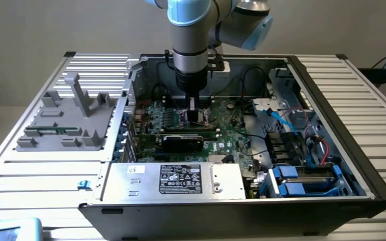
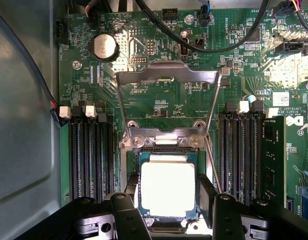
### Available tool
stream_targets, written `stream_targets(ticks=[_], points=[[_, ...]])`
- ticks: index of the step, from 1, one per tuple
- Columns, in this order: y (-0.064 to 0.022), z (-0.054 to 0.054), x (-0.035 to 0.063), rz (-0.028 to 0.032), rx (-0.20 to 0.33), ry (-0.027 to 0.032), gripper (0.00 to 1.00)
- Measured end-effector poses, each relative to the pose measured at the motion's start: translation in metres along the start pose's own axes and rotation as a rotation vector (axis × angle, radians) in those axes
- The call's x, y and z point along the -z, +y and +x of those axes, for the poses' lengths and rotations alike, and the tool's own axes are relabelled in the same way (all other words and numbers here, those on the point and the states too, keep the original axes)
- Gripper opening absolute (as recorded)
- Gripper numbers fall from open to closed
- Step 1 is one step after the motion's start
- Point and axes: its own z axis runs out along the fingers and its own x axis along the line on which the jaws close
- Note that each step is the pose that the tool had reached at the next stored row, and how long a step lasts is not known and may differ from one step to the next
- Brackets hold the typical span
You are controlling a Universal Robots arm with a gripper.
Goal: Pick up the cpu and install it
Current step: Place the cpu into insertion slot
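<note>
The cpu [image 2: 168, 187], a flat square chip with a bright silvery top and a thin green rim, sits level over the dark socket frame [image 2: 164, 140] on the green motherboard [image 2: 159, 105]. My gripper [image 2: 169, 194] straddles it, with one black finger [image 2: 131, 192] against each of two opposite edges, shut on the chip. I cannot tell whether the chip rests in the socket or hovers just above it. The socket's metal load plate [image 2: 166, 76] stands swung open behind it. In the exterior view the gripper [image 1: 194, 106] reaches straight down into the open computer case [image 1: 327, 100] over the socket [image 1: 200, 119].
Dark memory slots [image 2: 91, 150] flank the socket on both sides, with one module [image 2: 273, 160] fitted. Black cables [image 2: 214, 45] cross the board beyond the load plate. A black expansion card [image 1: 187, 140], the power supply [image 1: 173, 178] and blue drive bays [image 1: 300, 181] crowd the case. A grey fixture [image 1: 66, 118] lies outside.
</note>
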Motion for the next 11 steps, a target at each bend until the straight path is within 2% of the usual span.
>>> stream_targets(ticks=[1, 11], points=[[0.0000, -0.0005, 0.0001, 0.0000, 0.000, 0.0021, 0.55], [0.0001, -0.0009, 0.0001, -0.0014, 0.000, 0.0023, 0.55]])
